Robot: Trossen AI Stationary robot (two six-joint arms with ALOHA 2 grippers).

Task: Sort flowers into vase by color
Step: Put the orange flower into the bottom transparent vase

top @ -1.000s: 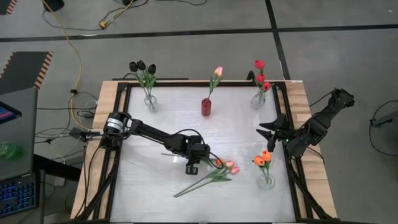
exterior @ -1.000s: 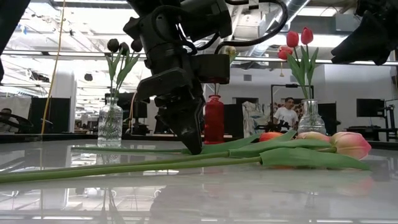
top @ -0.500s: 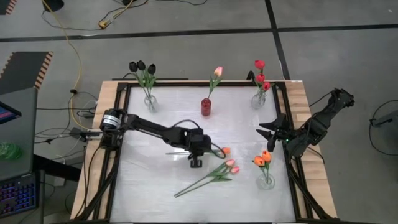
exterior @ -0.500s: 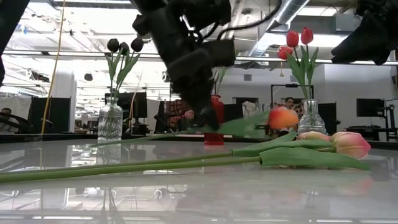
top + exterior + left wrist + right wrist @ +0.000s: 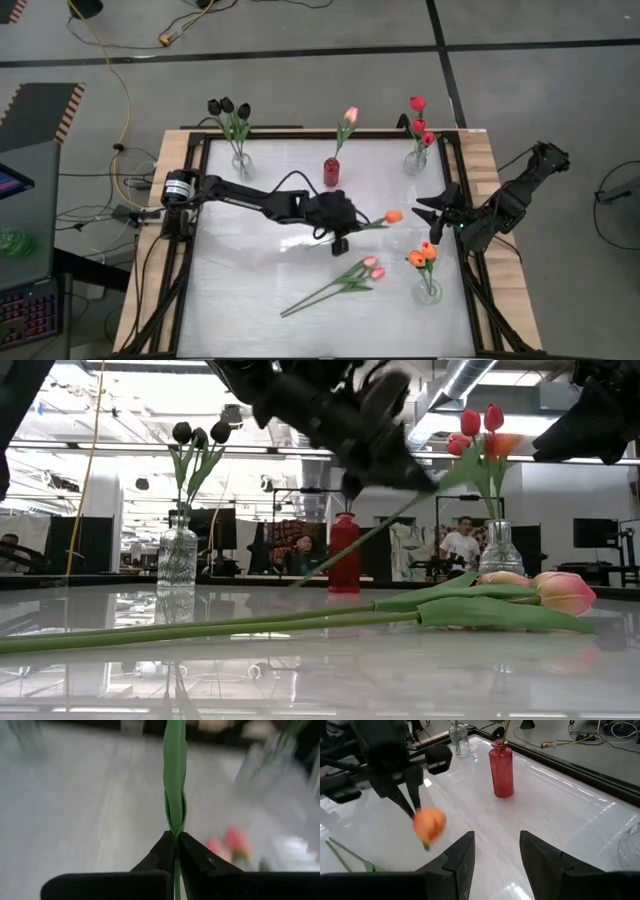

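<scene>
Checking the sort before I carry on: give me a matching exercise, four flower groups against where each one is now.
Things:
1. orange tulip
2. pink tulips
3. black tulips
4. red tulips

Places:
A. lying on the table
B. in the clear vase at the far right corner
C. lifted off the table, stem in the shut left hand
D. in the clear vase at the far left corner

Pairs: 1-C, 2-A, 3-D, 4-B
</scene>
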